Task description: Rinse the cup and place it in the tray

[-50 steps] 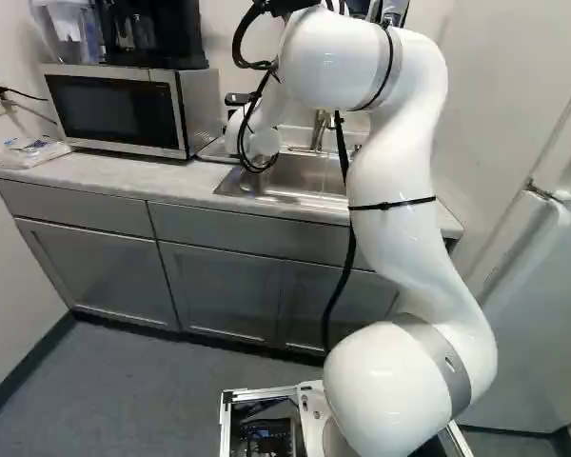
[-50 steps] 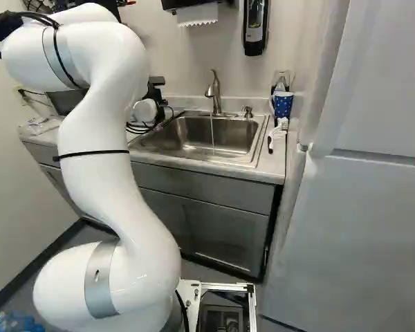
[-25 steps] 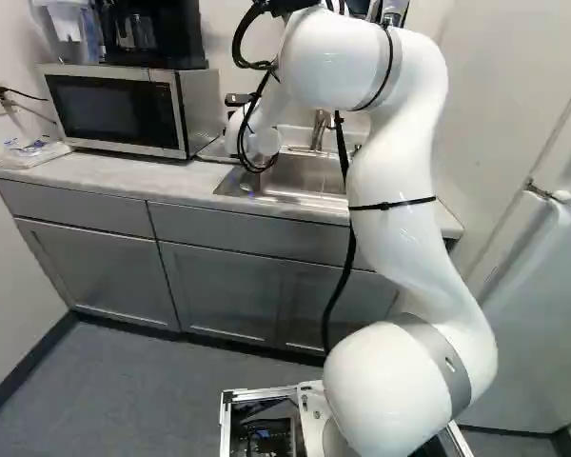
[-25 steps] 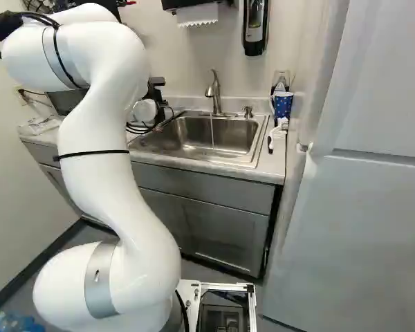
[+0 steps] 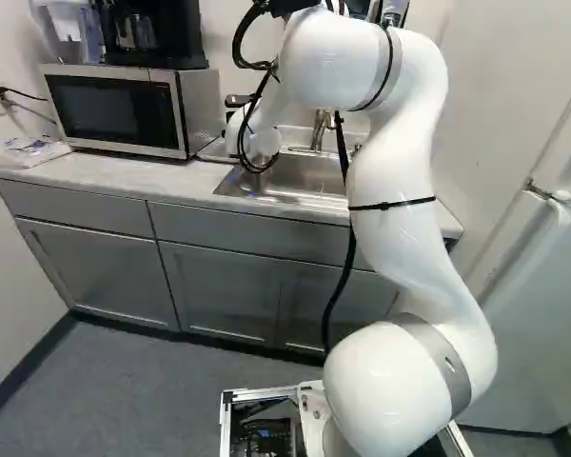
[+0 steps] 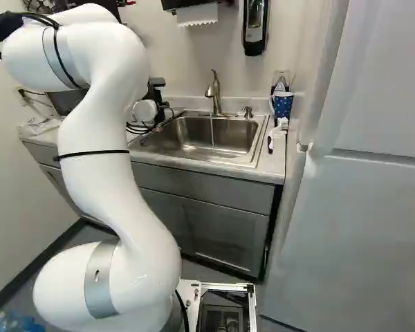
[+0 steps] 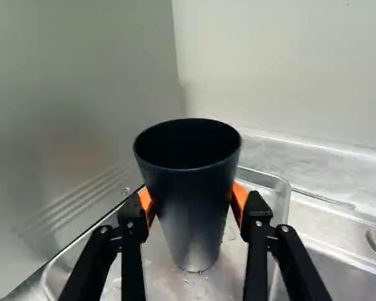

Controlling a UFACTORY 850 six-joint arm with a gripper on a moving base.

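Currently, gripper (image 7: 193, 202) pinching dark cup (image 7: 189, 219) between both orange pads (image 7: 239, 197), cup mouth up, metal tray (image 7: 277, 186) with droplets beneath the fingers.

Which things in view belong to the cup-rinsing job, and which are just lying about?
Part of the job:
- dark tapered cup, held in the black gripper
- shiny metal tray, beneath the cup
- stainless steel sink
- curved metal faucet, running

Just lying about:
- blue patterned mug
- white brush
- silver-and-black microwave
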